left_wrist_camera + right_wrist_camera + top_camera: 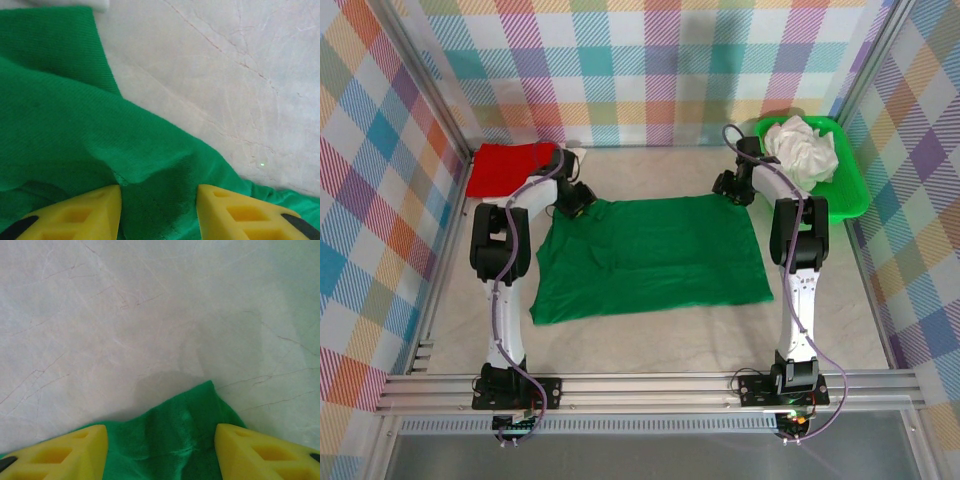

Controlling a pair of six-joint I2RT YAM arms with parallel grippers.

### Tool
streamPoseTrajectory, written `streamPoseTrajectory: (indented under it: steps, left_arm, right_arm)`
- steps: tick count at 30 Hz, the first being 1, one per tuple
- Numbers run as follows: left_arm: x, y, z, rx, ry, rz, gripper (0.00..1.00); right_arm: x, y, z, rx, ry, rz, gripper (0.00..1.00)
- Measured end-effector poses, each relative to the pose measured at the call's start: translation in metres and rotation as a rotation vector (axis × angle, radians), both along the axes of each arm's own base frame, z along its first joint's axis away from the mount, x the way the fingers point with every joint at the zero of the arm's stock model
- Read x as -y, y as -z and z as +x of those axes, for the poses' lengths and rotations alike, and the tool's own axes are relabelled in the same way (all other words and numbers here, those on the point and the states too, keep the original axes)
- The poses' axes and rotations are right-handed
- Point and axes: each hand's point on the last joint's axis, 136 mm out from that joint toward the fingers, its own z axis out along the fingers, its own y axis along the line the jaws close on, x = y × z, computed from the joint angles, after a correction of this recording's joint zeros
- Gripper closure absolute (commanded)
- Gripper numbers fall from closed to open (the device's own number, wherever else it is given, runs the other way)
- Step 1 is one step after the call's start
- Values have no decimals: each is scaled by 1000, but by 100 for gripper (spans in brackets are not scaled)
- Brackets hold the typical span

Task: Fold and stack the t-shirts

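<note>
A dark green shirt (pixel 650 255) lies spread and lightly rumpled mid-worktop (pixel 650 170). A red shirt (pixel 505 168) sits beyond its far-left corner and white shirts (pixel 802 150) beyond its far-right. Wrist views show the left gripper (pixel 159 195) and right gripper (pixel 161 435) open astride those corners; contact with the cloth is unclear.

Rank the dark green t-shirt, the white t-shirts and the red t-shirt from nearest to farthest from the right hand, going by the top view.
From the right hand:
1. dark green t-shirt: spread mid-table, its far right corner at the hand.
2. white t-shirts: crumpled in the tray, to the hand's right.
3. red t-shirt: far left corner, across the table.
</note>
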Motion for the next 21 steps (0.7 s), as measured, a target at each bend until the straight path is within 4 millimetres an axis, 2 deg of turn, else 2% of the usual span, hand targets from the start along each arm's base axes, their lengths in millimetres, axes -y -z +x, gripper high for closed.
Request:
streamPoseTrajectory:
  steps: [3,9,13,17,21]
  left_arm:
    - [-1,0,-1,9,-3,14,56]
    - [-12,-5,-19,4,-26,57,55]
    - [-24,-12,-15,26,-49,69,55]
    - [-45,-14,-10,31,-83,93,55]
    - [-62,-26,2,64,-108,109,57]
  right_arm:
    - [0,-1,0,3,-1,7,41]
    - [-1,0,-3,-1,-2,21,41]
    - [-1,-1,-4,2,-4,28,42]
    - [1,-1,-6,2,1,33,42]
    - [1,-1,-7,-2,2,38,42]
